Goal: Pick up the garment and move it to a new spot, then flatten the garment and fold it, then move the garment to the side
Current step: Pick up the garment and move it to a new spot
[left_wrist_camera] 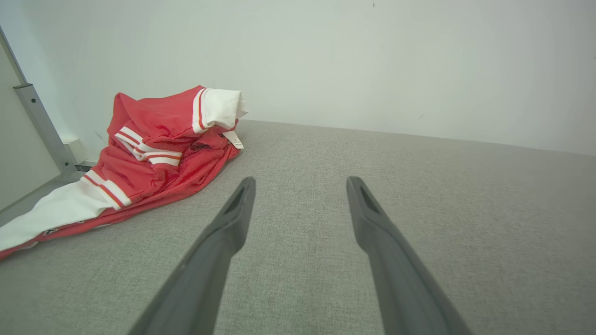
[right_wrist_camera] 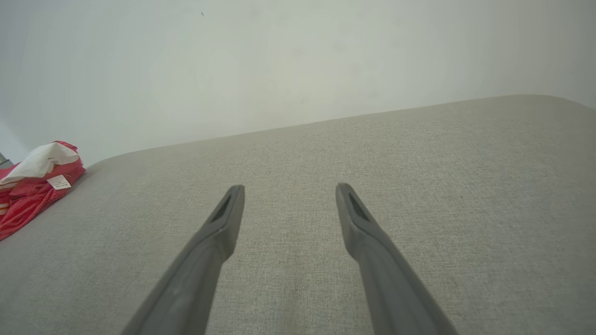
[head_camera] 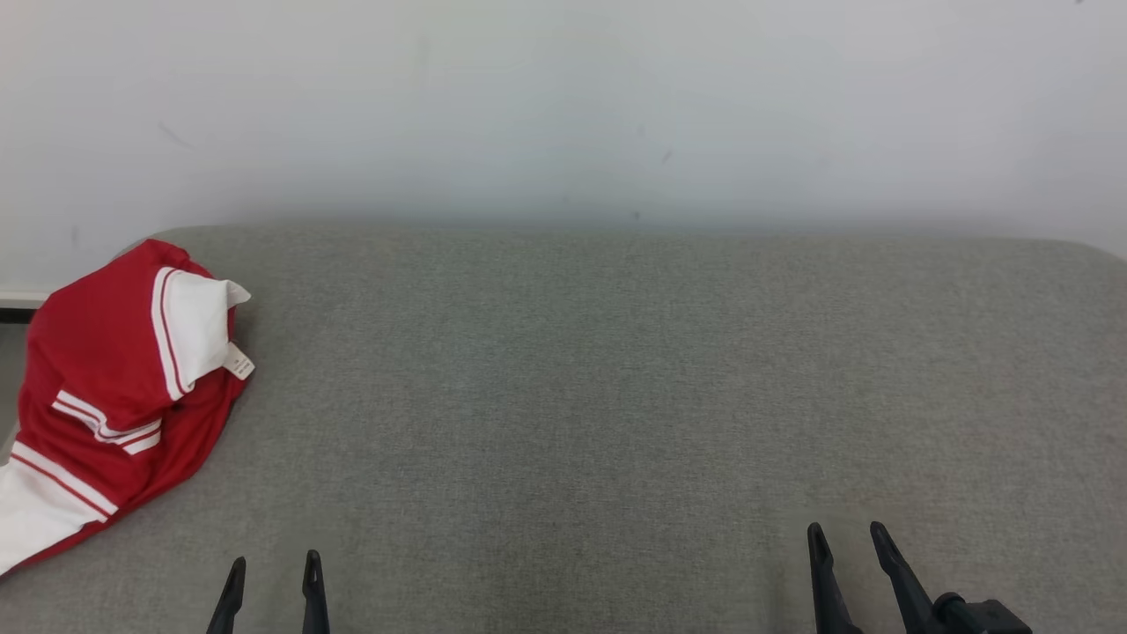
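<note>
Both grippers sit low at the near edge, left gripper (head_camera: 273, 572) and right gripper (head_camera: 851, 544), fingers spread apart and holding nothing, over bare grey table (head_camera: 616, 370). Garment (head_camera: 106, 379), red with white trim, lies bunched at the far-left corner, partly hanging off the left edge, long axis running near-to-far. It's up and left of the left gripper, which is clearly nearer, so that arm likely reaches first.
</note>
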Available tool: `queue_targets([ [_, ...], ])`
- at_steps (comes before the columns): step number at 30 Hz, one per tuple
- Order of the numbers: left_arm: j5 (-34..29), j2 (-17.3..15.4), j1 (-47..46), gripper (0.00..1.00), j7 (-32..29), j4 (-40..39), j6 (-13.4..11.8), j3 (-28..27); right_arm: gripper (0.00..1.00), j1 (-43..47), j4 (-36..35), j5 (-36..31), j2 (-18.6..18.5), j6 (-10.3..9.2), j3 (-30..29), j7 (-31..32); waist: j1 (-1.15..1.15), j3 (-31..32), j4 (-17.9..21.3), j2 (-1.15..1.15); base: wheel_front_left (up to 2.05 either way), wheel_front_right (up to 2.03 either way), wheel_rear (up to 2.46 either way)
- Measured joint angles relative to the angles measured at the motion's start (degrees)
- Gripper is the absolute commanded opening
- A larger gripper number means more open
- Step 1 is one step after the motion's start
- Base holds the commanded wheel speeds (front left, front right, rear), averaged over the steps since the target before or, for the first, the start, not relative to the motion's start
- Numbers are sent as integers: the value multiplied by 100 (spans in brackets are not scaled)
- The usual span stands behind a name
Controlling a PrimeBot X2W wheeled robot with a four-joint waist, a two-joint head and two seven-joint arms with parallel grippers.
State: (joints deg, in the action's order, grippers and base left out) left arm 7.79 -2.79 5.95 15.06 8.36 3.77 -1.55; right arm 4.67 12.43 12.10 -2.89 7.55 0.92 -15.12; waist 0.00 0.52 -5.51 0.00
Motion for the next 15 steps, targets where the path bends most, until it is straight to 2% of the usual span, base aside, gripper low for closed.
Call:
queue_targets([
  [15, -112, 0, 79, 100, -1, 124, -83, -59, 100, 56, 59, 11, 1, 0, 59, -1, 0, 48, -898, 0, 0, 0, 0],
])
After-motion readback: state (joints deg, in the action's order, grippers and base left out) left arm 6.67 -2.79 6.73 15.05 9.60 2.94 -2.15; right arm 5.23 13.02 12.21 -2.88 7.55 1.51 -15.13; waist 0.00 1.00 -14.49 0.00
